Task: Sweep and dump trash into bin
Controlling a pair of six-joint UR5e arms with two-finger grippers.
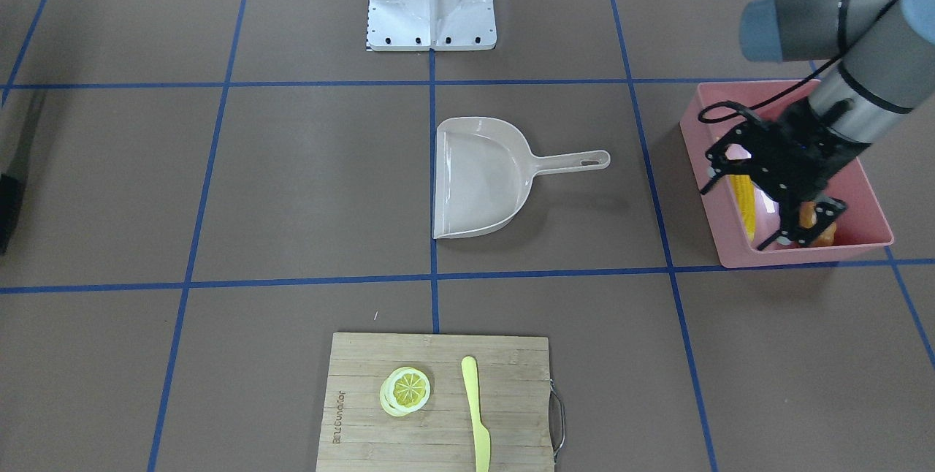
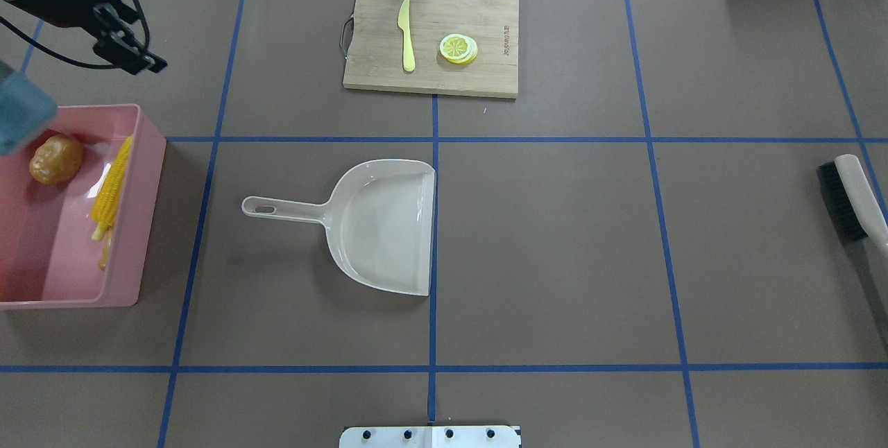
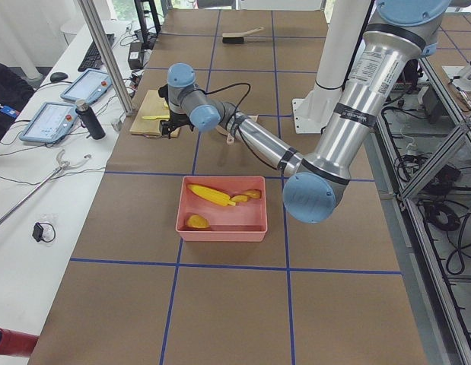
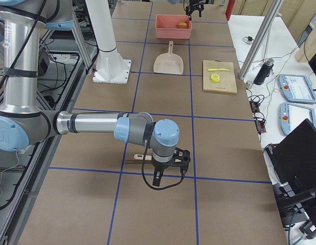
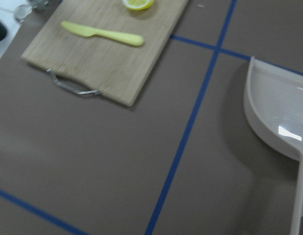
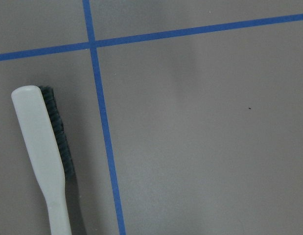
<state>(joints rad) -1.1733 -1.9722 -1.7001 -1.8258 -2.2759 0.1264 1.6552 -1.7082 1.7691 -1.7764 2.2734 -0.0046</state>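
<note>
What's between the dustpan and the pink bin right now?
Nothing stands there. In the overhead view only bare table, crossed by one blue tape line, separates the dustpan, whose handle points that way, from the bin.

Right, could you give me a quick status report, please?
Left gripper open, empty. Right gripper: open, empty. Yellow corn cob, tan ginger root, brown-orange lump inside translucent pink plastic tub. Beige plastic dustpan empty; nothing blocking.
</note>
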